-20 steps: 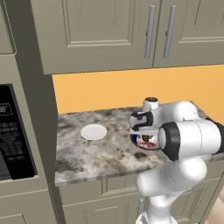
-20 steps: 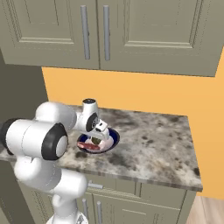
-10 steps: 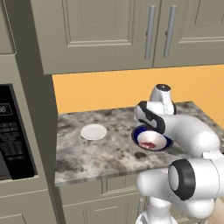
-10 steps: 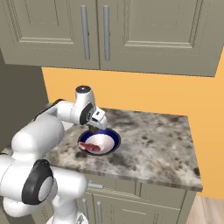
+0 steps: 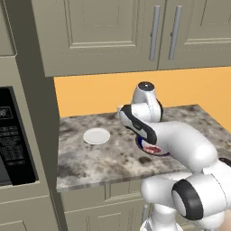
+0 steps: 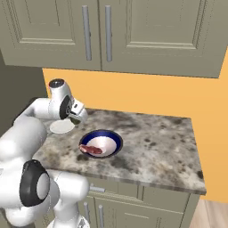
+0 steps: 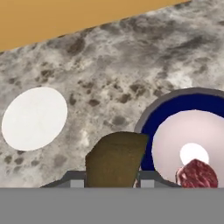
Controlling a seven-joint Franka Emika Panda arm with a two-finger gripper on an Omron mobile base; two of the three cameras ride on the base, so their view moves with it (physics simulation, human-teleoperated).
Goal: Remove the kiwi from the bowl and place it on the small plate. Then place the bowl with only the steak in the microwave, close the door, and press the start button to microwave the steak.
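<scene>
**Kiwi lifted clear of the bowl, carried toward the small plate**

The gripper (image 6: 76, 116) is closed narrowly on the kiwi (image 7: 115, 158), which sits between the two finger tips and fills the lower middle of the hand view. The kiwi (image 6: 75, 119) is held above the counter (image 6: 151, 142), between the bowl (image 6: 101, 143) and the small plate (image 6: 61, 127), touching neither. The height appears chosen to let the fruit pass over the bowl's blue rim without catching it.

The bowl stands upright on the counter, near its front edge, with only the steak (image 6: 91, 150) lying in the white interior. This satisfies the condition for the later microwave step. The small plate (image 5: 96, 136) is bare and lies flat, apart from the bowl on the side toward the microwave (image 5: 13, 140).

Judged step: transfer of the kiwi to the plate, early in the task. The next move requires centring the fruit over the plate and lowering it before release, since an egg-shaped fruit may roll off a flat plate.
</scene>
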